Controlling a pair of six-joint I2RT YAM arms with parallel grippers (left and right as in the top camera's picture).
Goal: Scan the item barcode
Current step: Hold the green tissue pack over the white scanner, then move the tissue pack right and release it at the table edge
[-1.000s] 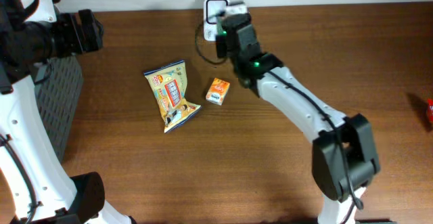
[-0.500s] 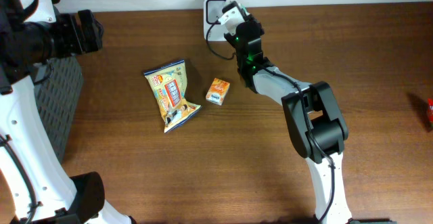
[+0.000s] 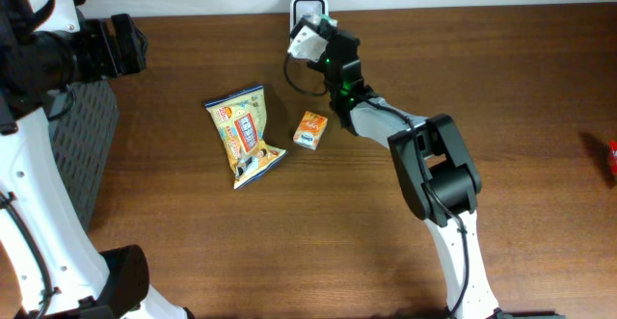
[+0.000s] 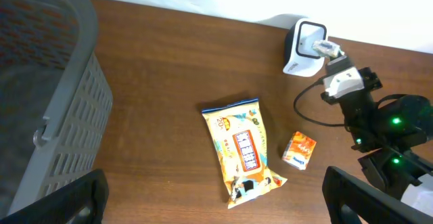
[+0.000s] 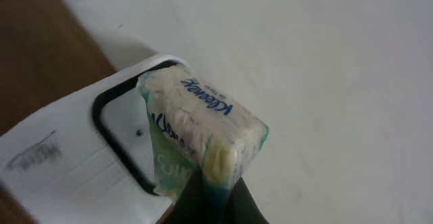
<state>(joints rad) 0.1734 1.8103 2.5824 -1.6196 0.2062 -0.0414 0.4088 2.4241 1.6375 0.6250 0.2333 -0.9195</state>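
My right gripper (image 5: pixel 206 191) is shut on the lower edge of a green and white Kleenex tissue pack (image 5: pixel 203 126), which it holds upright just in front of the white barcode scanner (image 5: pixel 74 153) with its black-framed window. From overhead, the pack (image 3: pixel 306 39) hangs just below the scanner (image 3: pixel 307 8) at the table's back edge, with the right gripper (image 3: pixel 326 49) to its lower right. In the left wrist view the pack (image 4: pixel 340 82) is near the scanner (image 4: pixel 304 45). My left gripper (image 4: pixel 216 204) stands open and holds nothing, high at the left.
An orange snack bag (image 3: pixel 244 138) and a small orange box (image 3: pixel 310 128) lie on the brown table, below and left of the scanner. A grey basket (image 4: pixel 40 102) stands at the table's left side. A black cable (image 3: pixel 289 73) loops out from the right gripper.
The right gripper has swung the tissue pack left, in front of the scanner's window, and the right arm has folded in closer. The left arm has not moved.
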